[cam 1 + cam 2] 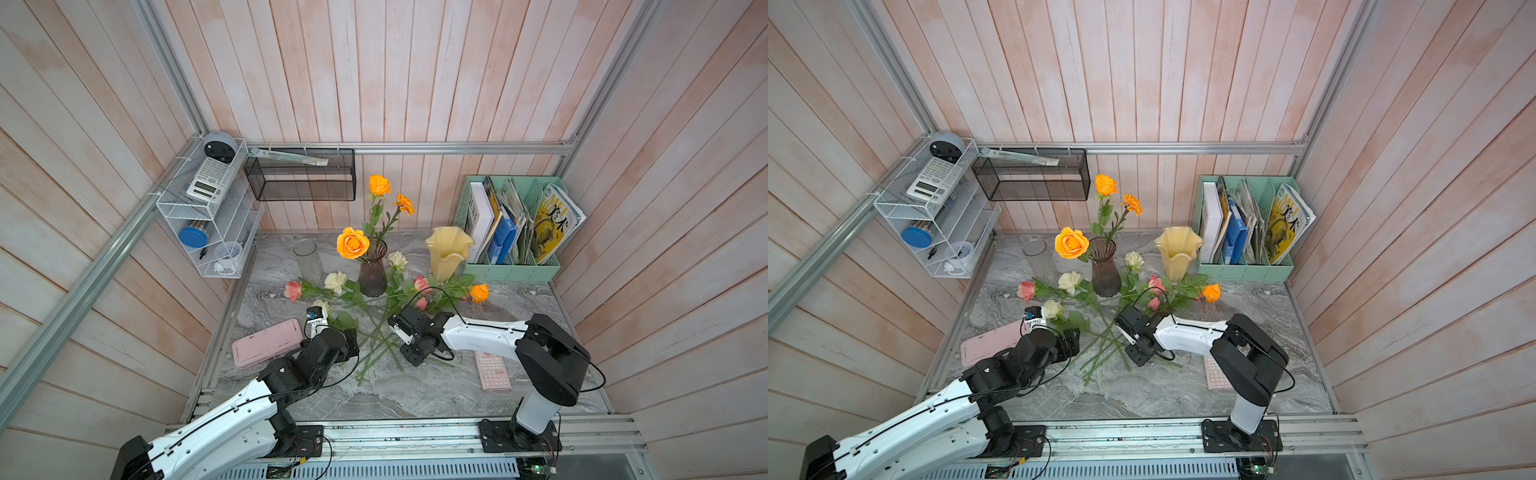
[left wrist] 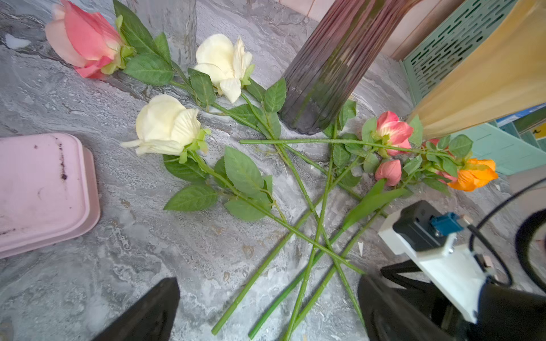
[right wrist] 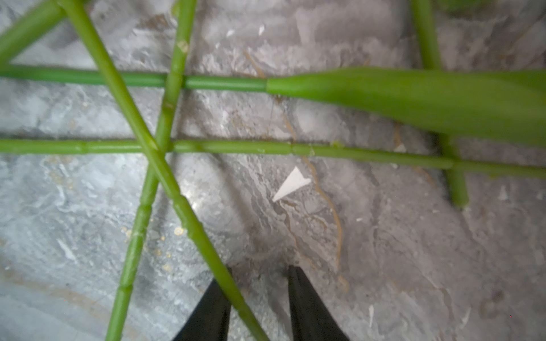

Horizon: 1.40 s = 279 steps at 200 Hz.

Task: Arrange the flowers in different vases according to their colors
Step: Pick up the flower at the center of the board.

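Vases (image 1: pixel 372 278) three; roses (image 1: pixel 352 243): four orange, three cream, perhaps three pink.

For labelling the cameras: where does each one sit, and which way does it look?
Both top views: high over the front, looking down at the table; left arm and right arm show.
Left wrist: low, facing the flowers and purple vase; open left gripper and the right arm's wrist show.
Right wrist: close above the table, looking down at crossed stems; right gripper fingertips show.
Shared: both wrist views show those stems and a white chip.
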Each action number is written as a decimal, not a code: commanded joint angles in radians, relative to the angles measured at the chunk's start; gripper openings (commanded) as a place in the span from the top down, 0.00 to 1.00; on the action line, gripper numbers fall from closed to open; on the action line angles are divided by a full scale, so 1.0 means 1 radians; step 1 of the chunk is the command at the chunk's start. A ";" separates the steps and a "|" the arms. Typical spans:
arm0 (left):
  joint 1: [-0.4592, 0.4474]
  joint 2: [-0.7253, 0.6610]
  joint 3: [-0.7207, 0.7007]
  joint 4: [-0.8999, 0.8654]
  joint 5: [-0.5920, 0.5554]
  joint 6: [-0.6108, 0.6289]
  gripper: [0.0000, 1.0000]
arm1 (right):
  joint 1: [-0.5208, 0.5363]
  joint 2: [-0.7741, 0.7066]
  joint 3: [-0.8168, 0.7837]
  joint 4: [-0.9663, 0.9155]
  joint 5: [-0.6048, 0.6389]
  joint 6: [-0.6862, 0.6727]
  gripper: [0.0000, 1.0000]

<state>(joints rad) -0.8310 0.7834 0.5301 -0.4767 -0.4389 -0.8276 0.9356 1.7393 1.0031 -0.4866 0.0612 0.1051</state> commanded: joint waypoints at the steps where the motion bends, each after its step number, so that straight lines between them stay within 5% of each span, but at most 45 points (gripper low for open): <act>1: 0.004 -0.023 -0.013 0.026 0.031 0.016 0.00 | 0.007 0.046 0.006 0.017 -0.003 -0.012 0.69; 35: 0.003 -0.072 -0.048 0.082 0.096 0.040 0.00 | 0.007 0.032 0.000 0.011 -0.013 0.002 1.00; 85: 0.005 -0.120 -0.046 0.068 0.156 0.069 0.00 | 0.008 -0.094 -0.016 -0.025 -0.023 0.010 1.00; 131: 0.005 -0.196 -0.032 0.020 0.168 0.077 0.00 | 0.011 -0.261 -0.030 -0.073 -0.160 -0.027 1.00; 219: 0.004 -0.331 0.001 0.043 0.398 0.157 0.00 | 0.012 -0.665 -0.083 0.054 -0.258 -0.011 1.00; 279: 0.002 -0.364 0.000 0.045 0.438 0.179 0.00 | 0.011 -0.747 0.096 0.066 -0.343 -0.027 1.00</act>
<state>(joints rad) -0.8314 0.4339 0.5034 -0.4358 -0.0353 -0.6796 0.9447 0.9966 1.0225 -0.4629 -0.2165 0.0837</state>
